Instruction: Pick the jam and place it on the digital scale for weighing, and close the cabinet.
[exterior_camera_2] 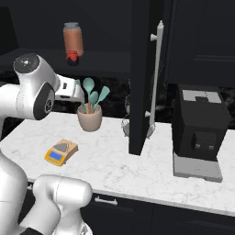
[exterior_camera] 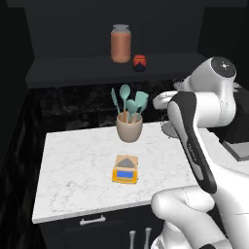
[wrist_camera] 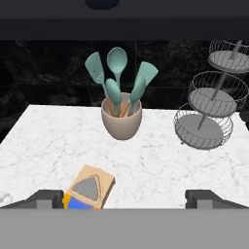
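So the arm hasn't gone for the jam (exterior_camera: pixel 140 62) yet. That little red jar sits up on the open cabinet (exterior_camera_2: pixel 146 78) shelf, just to the right of the tall orange-brown jar (exterior_camera: pixel 120 43), practically touching it as far as I can tell from the left base view. From the right base view it's half tucked under the big jar, so the gap is hard to judge.

The gripper (wrist_camera: pixel 124 198) hangs well above the counter (exterior_camera: pixel 73 170), aimed forward toward the utensil cup (wrist_camera: pixel 121 116), with its fingertips (wrist_camera: pixel 48 198) spread wide apart and nothing between them. The scale (exterior_camera: pixel 125 168) lies flat in front of the cup, a bit toward the robot, with its plate free.

How I'd do this step: lift well above the cup first, because those spoons stick up right below the shelf and are easy to clip. Come in at the jam from the side away from the tall jar, fingers kept wide, and close only once it's centred. It's tiny and squat, so a shallow grab could pop it out or nudge the big jar over.

The cabinet door stands edge-on to the right of the cup, so it can wait.
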